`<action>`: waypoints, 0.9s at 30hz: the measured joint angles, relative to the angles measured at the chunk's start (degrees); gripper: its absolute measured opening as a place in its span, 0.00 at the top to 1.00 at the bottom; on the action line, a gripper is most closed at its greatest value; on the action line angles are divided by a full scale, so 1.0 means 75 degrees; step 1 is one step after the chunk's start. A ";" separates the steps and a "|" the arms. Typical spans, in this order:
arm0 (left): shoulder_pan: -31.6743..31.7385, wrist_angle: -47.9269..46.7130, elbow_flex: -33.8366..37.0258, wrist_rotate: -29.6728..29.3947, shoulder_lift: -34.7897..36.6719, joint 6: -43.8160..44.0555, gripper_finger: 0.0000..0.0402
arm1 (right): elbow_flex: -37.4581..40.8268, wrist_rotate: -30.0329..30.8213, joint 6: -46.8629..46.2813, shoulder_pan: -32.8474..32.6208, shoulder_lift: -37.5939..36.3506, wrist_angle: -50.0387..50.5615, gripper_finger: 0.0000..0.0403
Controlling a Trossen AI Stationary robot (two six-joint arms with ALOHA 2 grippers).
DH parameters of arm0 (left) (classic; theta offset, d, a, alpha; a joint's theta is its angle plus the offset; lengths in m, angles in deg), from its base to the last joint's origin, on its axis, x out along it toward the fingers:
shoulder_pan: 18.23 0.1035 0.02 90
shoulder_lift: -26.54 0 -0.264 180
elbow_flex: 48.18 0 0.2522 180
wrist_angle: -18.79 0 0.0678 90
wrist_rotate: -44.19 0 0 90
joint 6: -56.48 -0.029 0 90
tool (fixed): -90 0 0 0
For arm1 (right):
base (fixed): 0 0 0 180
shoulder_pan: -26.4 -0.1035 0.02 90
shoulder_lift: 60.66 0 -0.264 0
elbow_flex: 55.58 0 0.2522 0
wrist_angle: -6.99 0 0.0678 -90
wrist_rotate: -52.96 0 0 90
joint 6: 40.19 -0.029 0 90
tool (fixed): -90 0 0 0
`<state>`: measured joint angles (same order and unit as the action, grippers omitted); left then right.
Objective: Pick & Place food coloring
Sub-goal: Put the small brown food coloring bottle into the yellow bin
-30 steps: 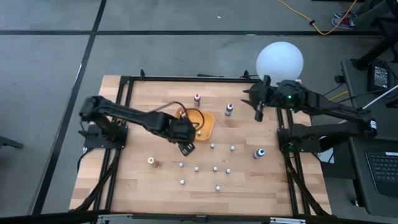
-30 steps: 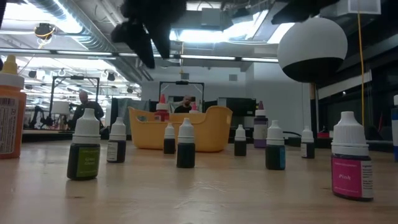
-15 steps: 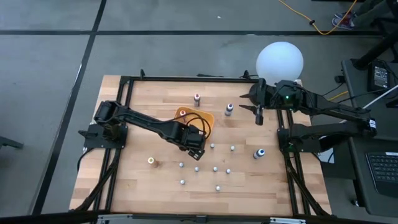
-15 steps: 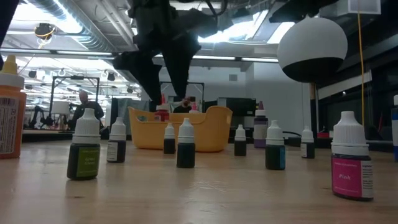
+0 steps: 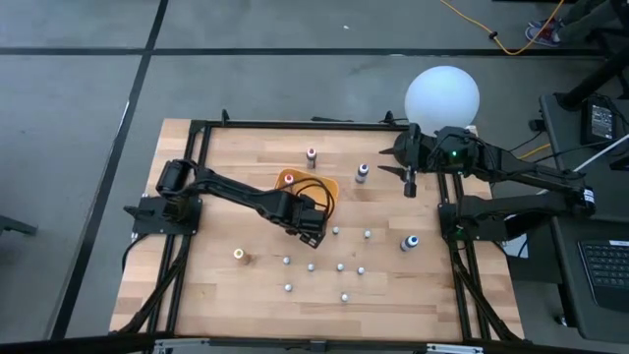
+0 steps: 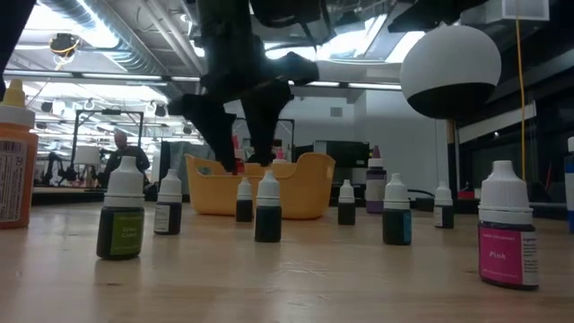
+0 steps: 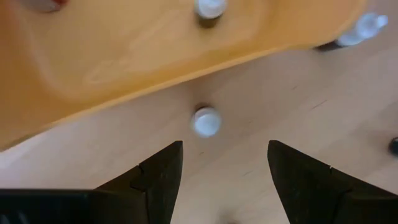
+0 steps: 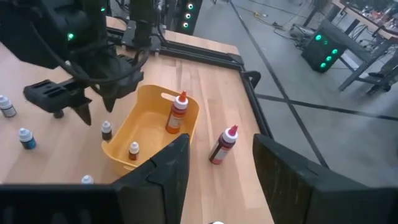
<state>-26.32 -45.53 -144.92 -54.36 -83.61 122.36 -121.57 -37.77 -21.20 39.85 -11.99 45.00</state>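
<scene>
Small dropper bottles stand scattered on the wooden table: several white-capped ones (image 5: 340,266), a blue-topped (image 5: 409,242), an orange-topped (image 5: 239,254), a maroon-topped (image 5: 312,154) and a purple-topped (image 5: 362,173). A red-topped bottle (image 8: 177,112) stands in the orange tray (image 5: 324,197). My left gripper (image 7: 225,146) is open and points down just on the near side of the tray. One white-capped bottle (image 7: 206,121) stands on the table below it and a little ahead of the gap between its fingers; they do not touch it. My right gripper (image 5: 410,182) is open and hovers near the far right of the table.
One more small bottle stands inside the tray. In the low view a green bottle (image 6: 121,220), a pink bottle (image 6: 507,229) and a larger orange bottle (image 6: 13,161) stand close to the near edge. A white globe (image 5: 442,96) sits past the far right corner.
My left gripper has moved a little toward the table's right and come down, from high above the bottles to just over the white-capped bottle beside the tray. Its fingers have stayed open. No bottle has moved.
</scene>
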 joint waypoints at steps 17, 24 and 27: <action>0.0152 0.0104 0.0036 -0.0103 -0.0471 -0.0207 0.43 | -0.0003 0.0000 0.0146 0.0052 0.0003 0.0004 0.56; 0.0166 0.0262 0.0041 -0.0099 -0.0624 -0.0277 0.44 | -0.0009 0.0000 0.0143 0.0055 0.0001 -0.0003 0.56; 0.0171 0.0277 0.0040 -0.0091 -0.0664 -0.0247 0.48 | -0.0009 0.0000 0.0140 0.0055 0.0002 -0.0020 0.56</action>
<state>-25.04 -43.45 -144.62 -55.04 -88.59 120.51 -121.64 -37.77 -20.15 40.27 -11.98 44.85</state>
